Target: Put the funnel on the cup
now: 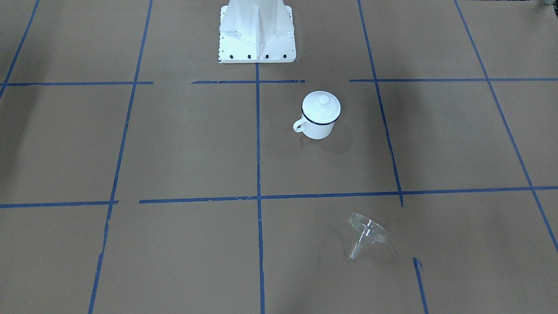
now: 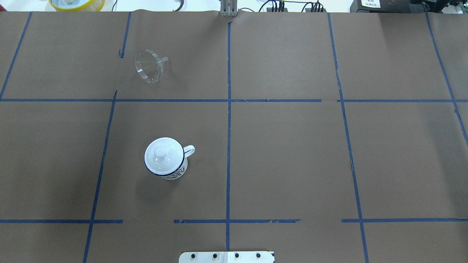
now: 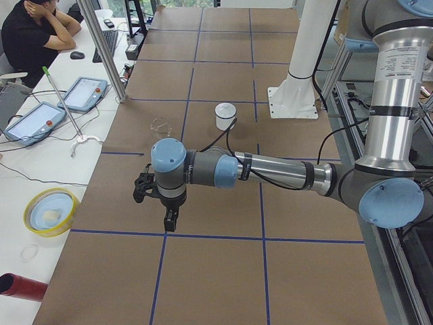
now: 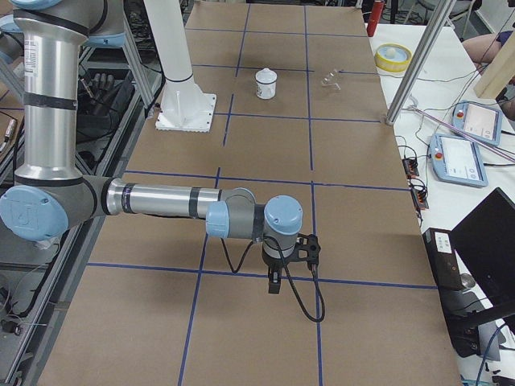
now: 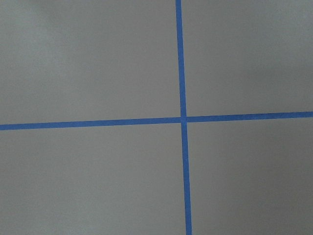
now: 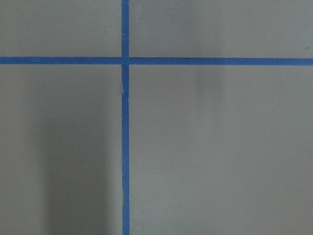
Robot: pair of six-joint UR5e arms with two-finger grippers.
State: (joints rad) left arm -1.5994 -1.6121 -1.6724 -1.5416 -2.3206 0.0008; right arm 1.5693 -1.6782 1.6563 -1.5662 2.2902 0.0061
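Note:
The cup [image 1: 320,130] is a white enamel mug with a dark blue rim, standing upright on the brown table. A white domed lid with a knob [image 1: 321,107] sits on it. The cup also shows in the overhead view [image 2: 176,173]. The clear funnel [image 1: 367,233] lies on its side further from the robot's base, also seen from overhead [image 2: 150,67]. My left gripper [image 3: 170,220] shows only in the exterior left view, far from both. My right gripper [image 4: 274,281] shows only in the exterior right view. I cannot tell whether either is open or shut. Both wrist views show only bare table.
The robot's white base [image 1: 257,30] stands at the table's edge near the cup. A yellow bowl [image 3: 51,210] and a red cylinder [image 3: 20,288] lie on the side bench. Control tablets [image 4: 463,157] and a seated person [image 3: 34,34] are beyond the table.

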